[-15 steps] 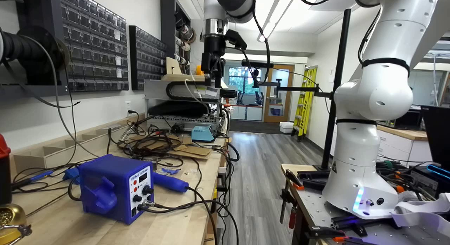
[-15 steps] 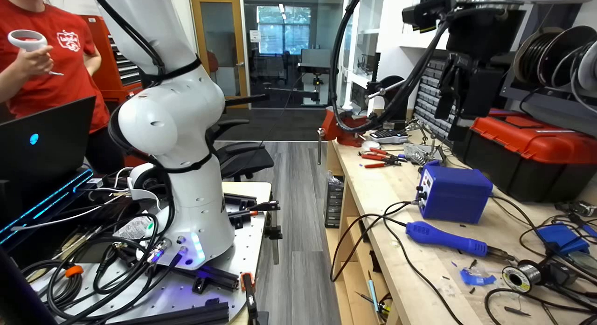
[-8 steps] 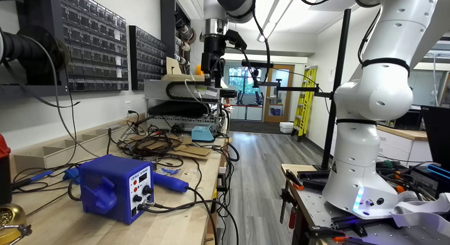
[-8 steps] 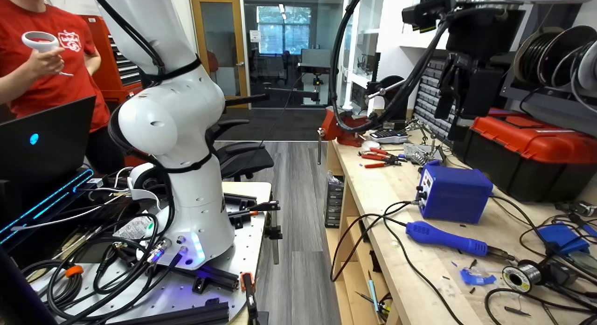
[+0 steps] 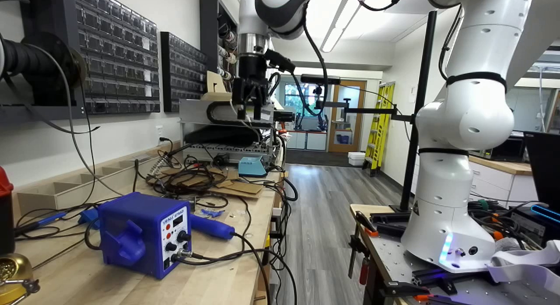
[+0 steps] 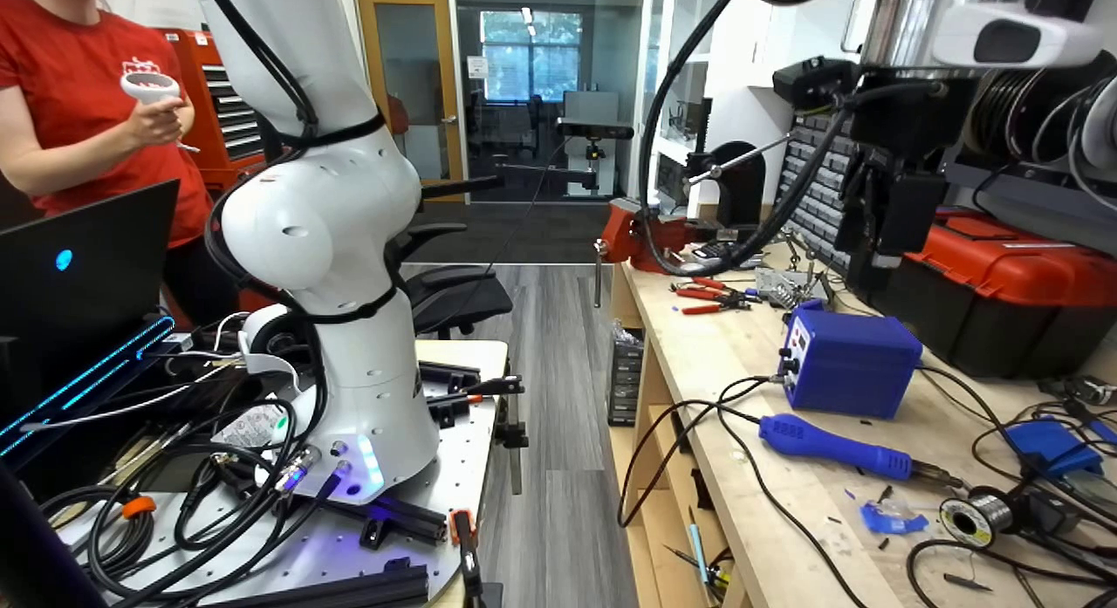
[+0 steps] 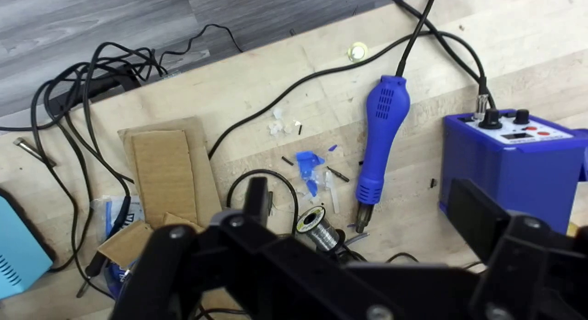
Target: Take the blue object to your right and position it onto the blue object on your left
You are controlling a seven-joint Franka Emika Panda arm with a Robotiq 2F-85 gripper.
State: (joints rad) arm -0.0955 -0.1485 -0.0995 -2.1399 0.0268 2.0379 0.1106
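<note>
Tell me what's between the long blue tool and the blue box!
A strip of wooden tabletop, with a small dark bit on it, lies between the blue tool and the blue box in the wrist view.

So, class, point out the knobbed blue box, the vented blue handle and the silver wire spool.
Blue box (image 6: pixel 851 368), in an exterior view: side wall.
Blue handle (image 7: pixel 380 141), wrist view: body's middle.
Wire spool (image 7: pixel 324 235), wrist view: wound wire.
</note>
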